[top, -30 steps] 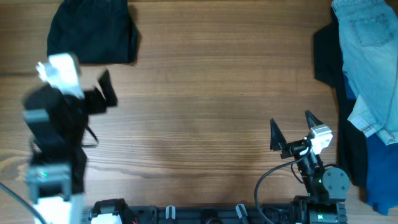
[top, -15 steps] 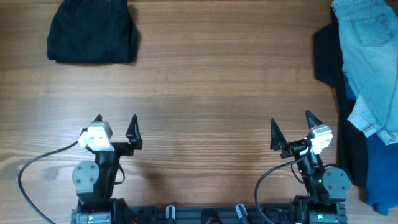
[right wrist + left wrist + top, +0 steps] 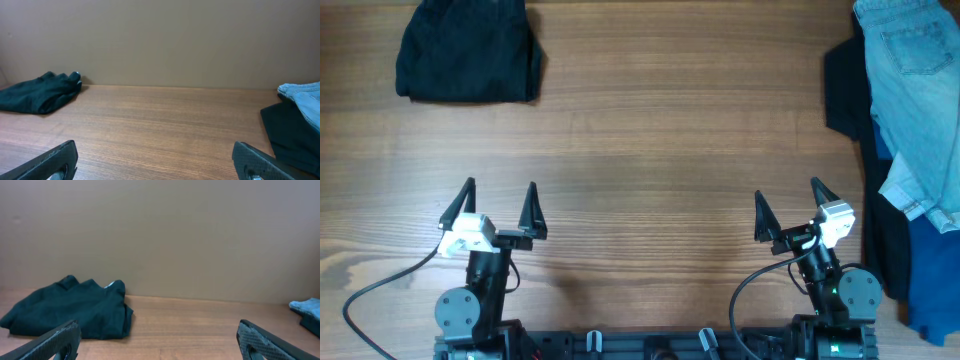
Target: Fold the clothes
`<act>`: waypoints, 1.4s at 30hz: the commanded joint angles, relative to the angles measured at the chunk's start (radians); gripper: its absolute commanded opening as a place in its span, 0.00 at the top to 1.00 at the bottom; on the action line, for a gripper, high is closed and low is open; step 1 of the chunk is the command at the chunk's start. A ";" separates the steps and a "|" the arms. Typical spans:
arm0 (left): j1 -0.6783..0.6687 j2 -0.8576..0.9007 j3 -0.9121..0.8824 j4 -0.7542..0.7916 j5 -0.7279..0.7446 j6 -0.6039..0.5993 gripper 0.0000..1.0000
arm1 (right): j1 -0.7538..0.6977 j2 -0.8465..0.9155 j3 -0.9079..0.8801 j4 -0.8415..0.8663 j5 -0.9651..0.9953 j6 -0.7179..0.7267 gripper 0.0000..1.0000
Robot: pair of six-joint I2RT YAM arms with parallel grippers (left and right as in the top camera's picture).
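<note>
The black shorts (image 3: 470, 50) lie folded in a compact bundle at the table's far left corner. They also show in the left wrist view (image 3: 70, 307), with a bit of white at the top fold, and far off in the right wrist view (image 3: 40, 92). My left gripper (image 3: 500, 190) is open and empty near the front edge, well short of the shorts; its fingers frame bare wood (image 3: 157, 330). My right gripper (image 3: 786, 192) is open and empty at the front right (image 3: 155, 147).
A pile of clothes lies along the right edge: light blue denim jeans (image 3: 910, 90), a dark garment (image 3: 845, 90) under them and a bright blue garment (image 3: 930, 280) at the front right. The jeans (image 3: 302, 95) show in the right wrist view.
My left arm has drawn back from the left side of the table, below the shorts, to the front edge, its gripper open. The right arm has not moved.
</note>
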 commanded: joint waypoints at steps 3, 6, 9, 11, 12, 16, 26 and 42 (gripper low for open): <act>-0.021 -0.013 -0.021 -0.019 0.013 -0.010 0.00 | 0.003 -0.008 -0.002 0.005 0.003 0.001 0.00; -0.031 -0.013 -0.021 -0.101 0.013 -0.010 0.00 | 0.003 -0.008 -0.002 0.005 0.003 0.001 0.00; -0.031 -0.013 -0.021 -0.191 0.018 -0.010 0.00 | 0.003 -0.008 -0.002 0.005 0.003 0.001 0.00; -0.031 -0.013 -0.021 -0.215 0.019 -0.010 0.00 | 0.003 -0.008 -0.002 0.005 0.003 0.001 0.00; -0.031 -0.013 -0.021 -0.216 0.019 -0.009 0.00 | 0.003 -0.008 -0.002 0.005 0.003 0.001 0.00; -0.031 -0.012 -0.021 -0.214 0.019 -0.009 0.00 | 0.003 -0.008 -0.002 0.005 0.003 0.001 0.00; -0.031 -0.011 -0.021 -0.214 0.019 -0.009 0.00 | 0.003 -0.008 -0.002 0.005 0.003 0.001 0.00; -0.031 -0.010 -0.021 -0.214 0.019 -0.010 0.00 | 0.003 -0.008 -0.002 0.005 0.003 0.001 0.00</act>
